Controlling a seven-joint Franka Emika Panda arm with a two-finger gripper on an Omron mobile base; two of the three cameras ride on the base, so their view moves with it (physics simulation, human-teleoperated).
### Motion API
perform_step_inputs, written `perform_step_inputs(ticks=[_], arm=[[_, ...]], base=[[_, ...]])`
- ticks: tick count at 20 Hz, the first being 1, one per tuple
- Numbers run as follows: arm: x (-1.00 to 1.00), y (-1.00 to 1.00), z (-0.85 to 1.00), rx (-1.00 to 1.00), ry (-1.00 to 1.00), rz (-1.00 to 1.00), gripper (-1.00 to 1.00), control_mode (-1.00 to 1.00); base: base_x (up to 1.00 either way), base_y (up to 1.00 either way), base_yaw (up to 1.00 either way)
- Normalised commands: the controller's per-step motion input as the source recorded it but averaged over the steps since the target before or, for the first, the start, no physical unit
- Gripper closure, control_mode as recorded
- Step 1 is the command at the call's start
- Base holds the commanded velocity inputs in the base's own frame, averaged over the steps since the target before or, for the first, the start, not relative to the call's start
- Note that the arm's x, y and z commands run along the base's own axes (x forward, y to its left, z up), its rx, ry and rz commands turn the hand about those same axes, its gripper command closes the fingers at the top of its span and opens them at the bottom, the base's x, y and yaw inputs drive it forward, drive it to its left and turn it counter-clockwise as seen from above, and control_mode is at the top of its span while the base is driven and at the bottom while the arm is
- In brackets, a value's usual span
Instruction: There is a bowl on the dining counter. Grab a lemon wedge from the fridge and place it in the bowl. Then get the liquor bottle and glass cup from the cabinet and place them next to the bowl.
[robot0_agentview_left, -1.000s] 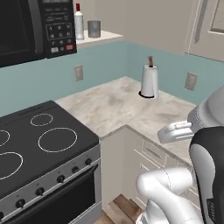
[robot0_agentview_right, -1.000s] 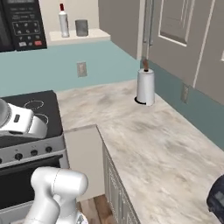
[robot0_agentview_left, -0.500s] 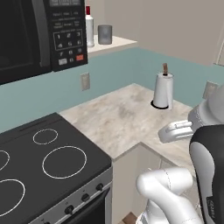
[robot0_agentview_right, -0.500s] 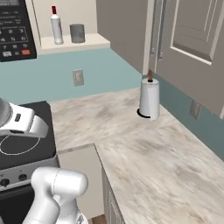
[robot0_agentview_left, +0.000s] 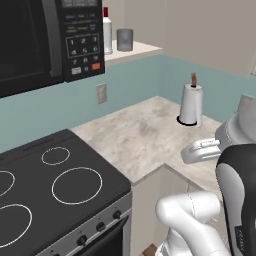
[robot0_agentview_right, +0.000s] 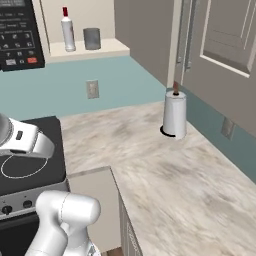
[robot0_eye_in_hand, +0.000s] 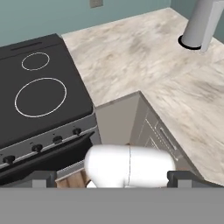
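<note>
On the open shelf beside the microwave (robot0_agentview_left: 45, 40), the liquor bottle (robot0_agentview_left: 107, 31) and glass cup (robot0_agentview_left: 124, 39) are now seen nearer: the base has been driven closer. The gripper (robot0_eye_in_hand: 111, 177) is held wide open, empty.

There was one liquor bottle (robot0_agentview_left: 107, 31) and one glass cup (robot0_agentview_left: 124, 39), side by side on one open shelf (robot0_agentview_left: 137, 49) at the far wall. On the tabletop (robot0_agentview_left: 145, 137) stood one paper towel roll (robot0_agentview_left: 191, 103). One microwave (robot0_agentview_left: 45, 42) hung over one stove (robot0_agentview_left: 55, 192), which showed four burner rings and a row of front knobs, and one wall outlet (robot0_agentview_left: 101, 93) sat between them.
</note>
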Motion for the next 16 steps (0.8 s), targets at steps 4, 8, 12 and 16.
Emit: perform_step_inputs(ticks=[4,8,12,16], arm=[[0.00,0.00,0.00,0.00,0.00,0.00,-1.00,1.00],[0.68,0.01,0.14,0.05,0.03,0.03,-1.00,-1.00],[0.46,0.00,0.54,0.06,-0.02,0.00,-1.00,-1.00],[0.27,0.00,0.79,0.09,-0.13,0.00,-1.00,-1.00]], base=[[1.00,0.22,0.16],[0.25,0.04,0.03],[0.00,0.00,0.00],[0.00,0.00,0.00]])
